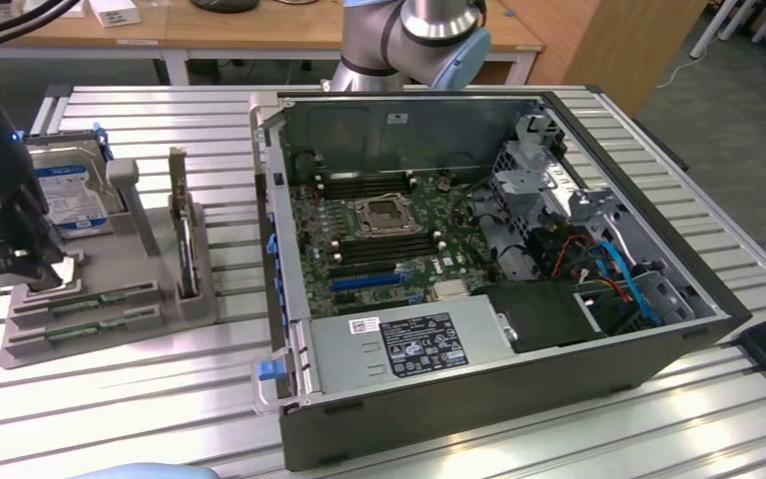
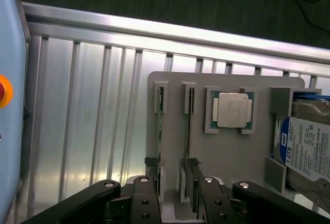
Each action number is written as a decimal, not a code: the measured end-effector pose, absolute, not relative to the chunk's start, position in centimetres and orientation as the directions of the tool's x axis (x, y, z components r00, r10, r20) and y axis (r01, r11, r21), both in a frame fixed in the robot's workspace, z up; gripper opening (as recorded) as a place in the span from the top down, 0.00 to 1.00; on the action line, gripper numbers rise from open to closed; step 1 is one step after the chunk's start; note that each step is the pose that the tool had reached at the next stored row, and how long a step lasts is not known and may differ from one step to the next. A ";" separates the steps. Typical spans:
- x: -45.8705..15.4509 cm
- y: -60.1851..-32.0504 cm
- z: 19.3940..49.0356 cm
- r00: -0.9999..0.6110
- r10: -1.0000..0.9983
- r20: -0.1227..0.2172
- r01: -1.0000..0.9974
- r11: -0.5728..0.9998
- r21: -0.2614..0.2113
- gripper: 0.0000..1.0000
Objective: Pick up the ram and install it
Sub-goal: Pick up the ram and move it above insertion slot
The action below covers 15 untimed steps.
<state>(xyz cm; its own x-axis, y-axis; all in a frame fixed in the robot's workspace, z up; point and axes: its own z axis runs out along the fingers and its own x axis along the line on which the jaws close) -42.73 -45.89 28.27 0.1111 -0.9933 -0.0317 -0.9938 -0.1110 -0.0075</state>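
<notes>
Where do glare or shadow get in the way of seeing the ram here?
Wrist view: bright glare on the table slats, none on the ram sticks, standing edge-on in the grey tray. Exterior view: even light, shadow in the computer case drive corner; the gripper overlaps the tray.

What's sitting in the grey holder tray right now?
The tray holds a ram stick and a second stick edgewise in slots, a silver-topped CPU in its pocket, and a blue-labelled hard drive at one end. The open gripper covers both sticks' near ends.
</notes>
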 end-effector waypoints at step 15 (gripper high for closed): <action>-42.7 -46.0 25.8 0.112 -0.993 -0.032 -0.994 -0.111 -0.007 0.64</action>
<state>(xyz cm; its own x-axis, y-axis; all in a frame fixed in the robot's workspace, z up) -42.73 -46.04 25.80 0.1115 -0.9933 -0.0316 -0.9938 -0.1113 -0.0073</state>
